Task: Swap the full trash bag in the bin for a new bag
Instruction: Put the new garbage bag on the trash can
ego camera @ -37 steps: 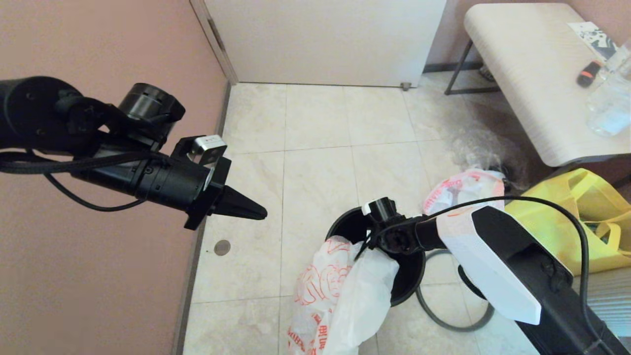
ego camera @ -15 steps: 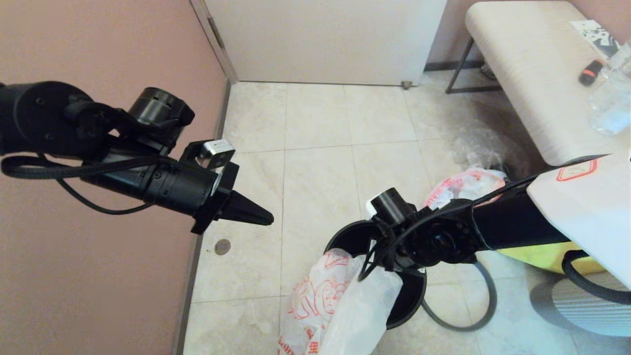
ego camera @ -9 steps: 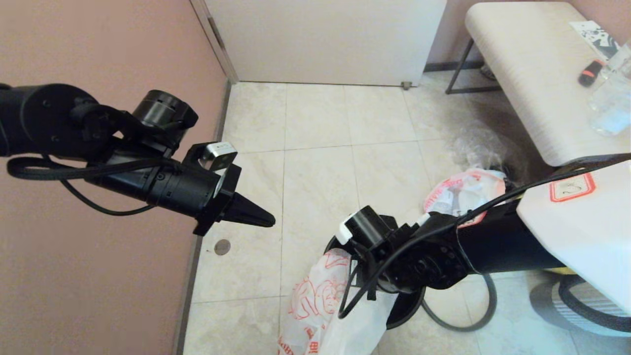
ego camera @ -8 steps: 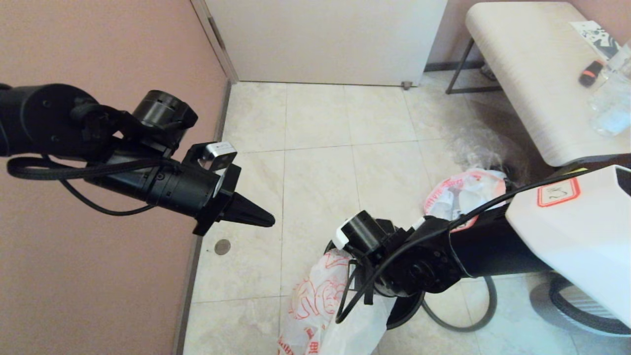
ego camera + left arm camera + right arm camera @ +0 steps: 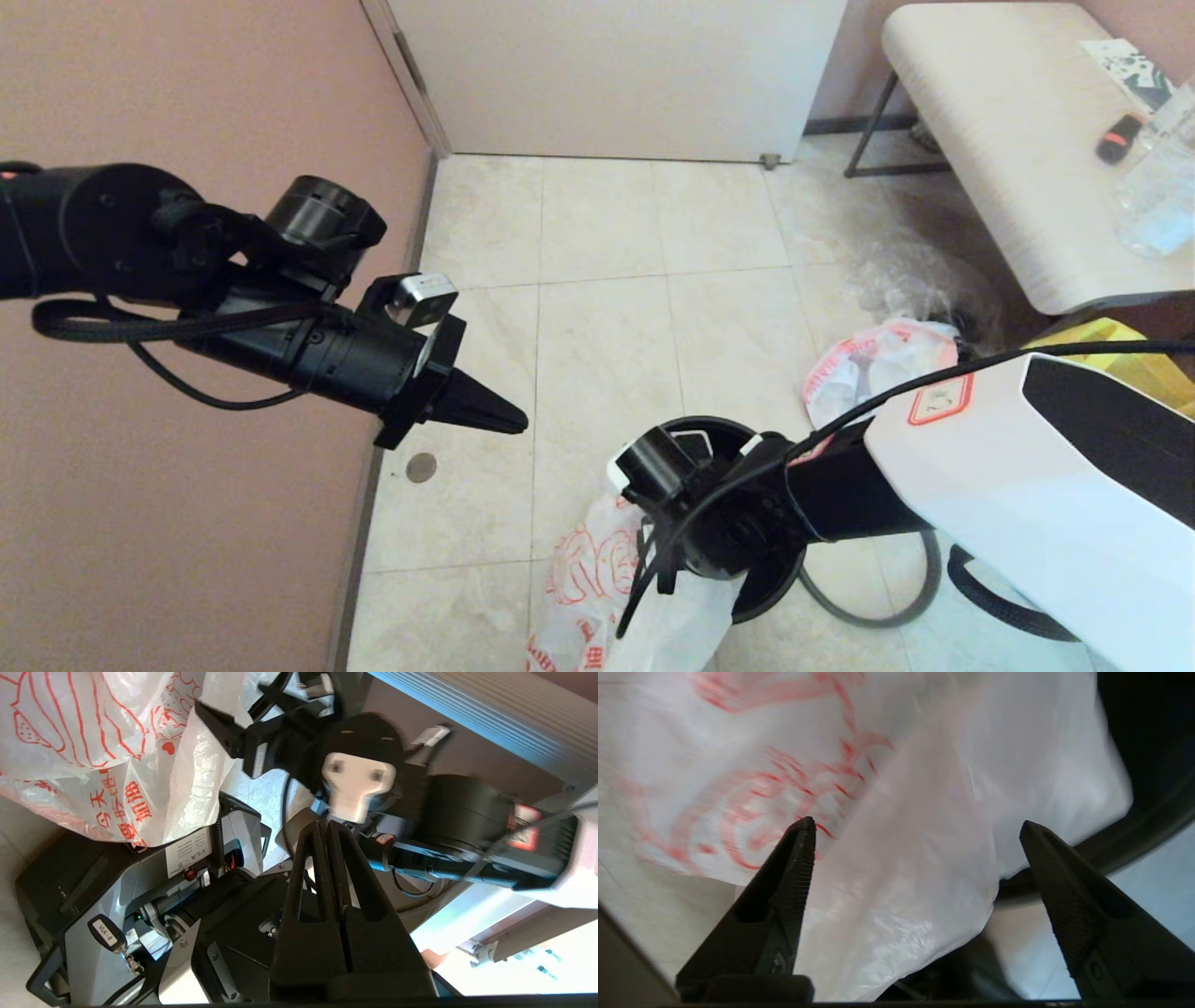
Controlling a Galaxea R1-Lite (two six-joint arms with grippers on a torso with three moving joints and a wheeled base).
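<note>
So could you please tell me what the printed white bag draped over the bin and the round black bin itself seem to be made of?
The red-printed white new bag looks like thin, glossy, translucent plastic film: it crinkles and folds. The round black bin appears to be smooth rigid plastic, though little shows.

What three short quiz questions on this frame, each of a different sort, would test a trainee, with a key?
1. True or false: the right tool is shut on the new bag.
2. Which lies on the floor beyond the bin? A) the full trash bag B) a broom C) a shoe
3. Fill in: the left tool hovers with its fingers ____.

Key: 1 false, its fingers stand open before the bag, which drapes over the bin's rim. 2 A. 3 shut.
</note>
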